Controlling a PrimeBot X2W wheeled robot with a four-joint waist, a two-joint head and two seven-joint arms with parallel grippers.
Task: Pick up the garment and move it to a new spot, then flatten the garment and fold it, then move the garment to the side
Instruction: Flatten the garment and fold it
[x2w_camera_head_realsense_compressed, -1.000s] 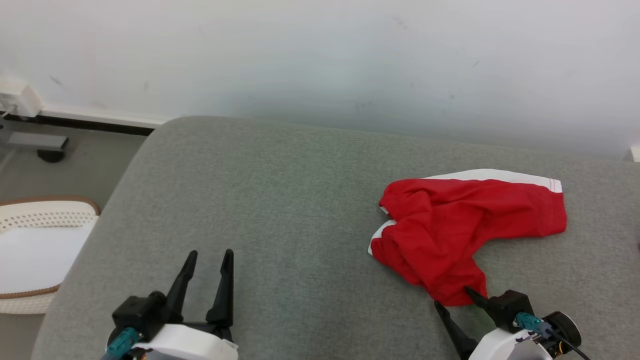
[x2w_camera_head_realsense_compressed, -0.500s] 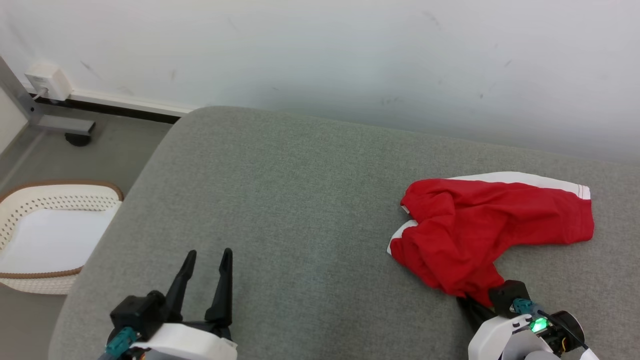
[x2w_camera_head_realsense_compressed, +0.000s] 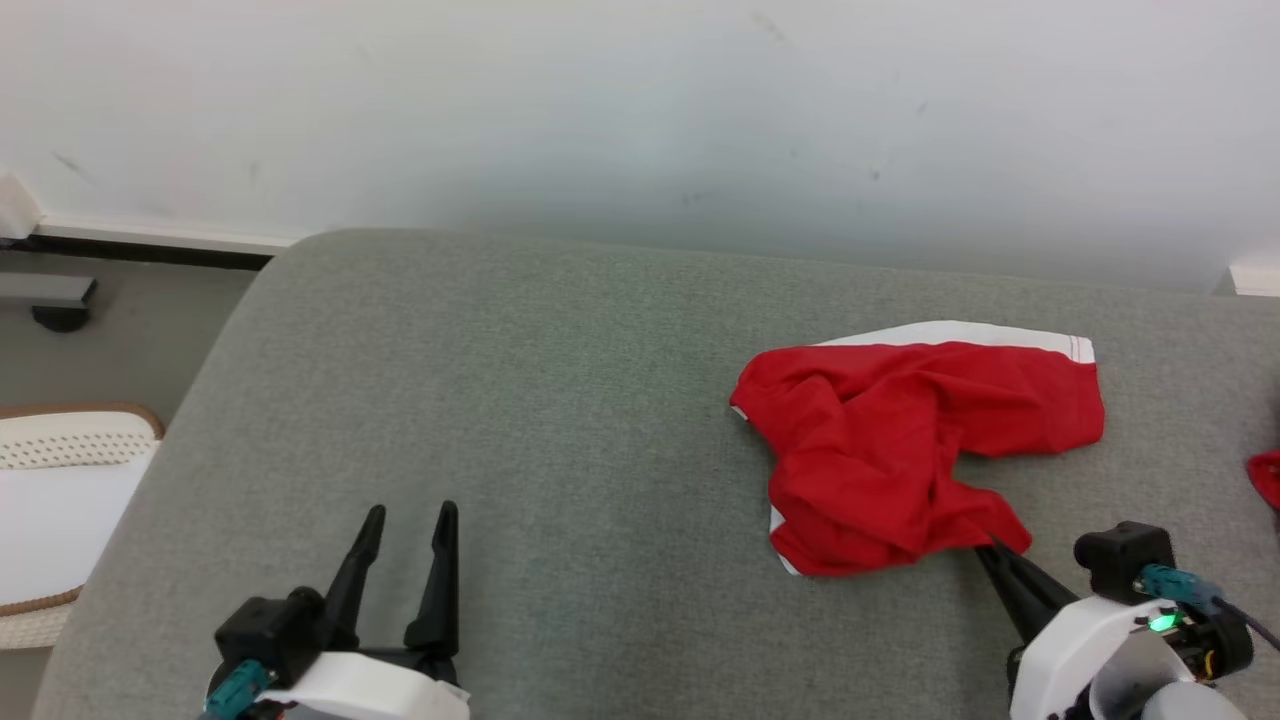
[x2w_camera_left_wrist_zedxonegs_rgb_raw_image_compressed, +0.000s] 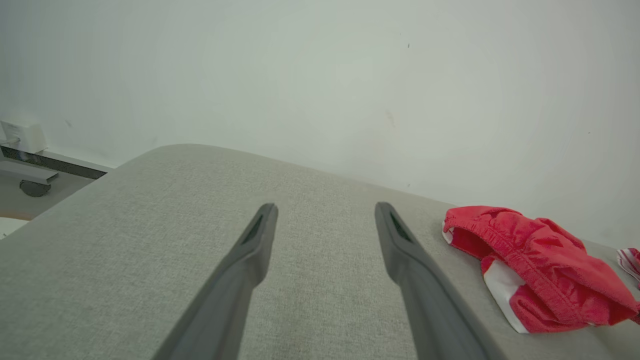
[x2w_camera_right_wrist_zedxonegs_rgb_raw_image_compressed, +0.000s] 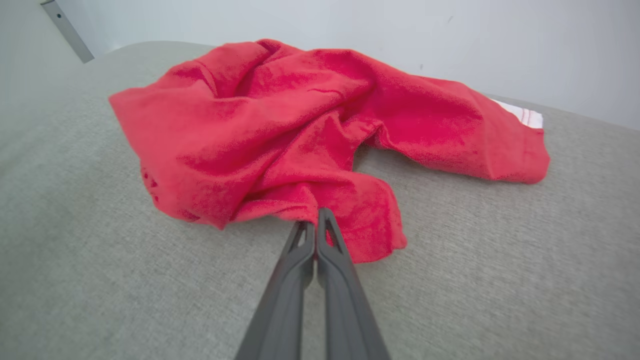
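While the head view looked down, the garment (x2w_camera_head_realsense_compressed: 900, 440) lay crumpled on the right half of the cushion (x2w_camera_head_realsense_compressed: 550, 400), red with a white band along its far edge. Right gripper (x2w_camera_head_realsense_compressed: 985, 548) was at its near corner, fingers pressed together and pinching a tuck of red cloth at their tips. Left gripper (x2w_camera_head_realsense_compressed: 405, 515) sat over bare cushion at the lower left, fingers spread, well apart from the garment. A basket (x2w_camera_head_realsense_compressed: 60, 440) stood off the cushion's left side.

Over to the left wrist view: left gripper (x2w_camera_left_wrist_zedxonegs_rgb_raw_image_compressed: 325, 210) had its jaws wide apart, grey cushion showing between them. Garment (x2w_camera_left_wrist_zedxonegs_rgb_raw_image_compressed: 530, 265) was off to the right of the right-hand finger, clear of it, white trim facing the camera.

Right wrist view: right gripper (x2w_camera_right_wrist_zedxonegs_rgb_raw_image_compressed: 312, 220) was clamped, fingers meeting at the tips, and the garment's (x2w_camera_right_wrist_zedxonegs_rgb_raw_image_compressed: 300, 125) near hem was bunched right there, caught in the pinch. The rest of the cloth spread away beyond the tips, towards the wall (x2w_camera_right_wrist_zedxonegs_rgb_raw_image_compressed: 350, 20).
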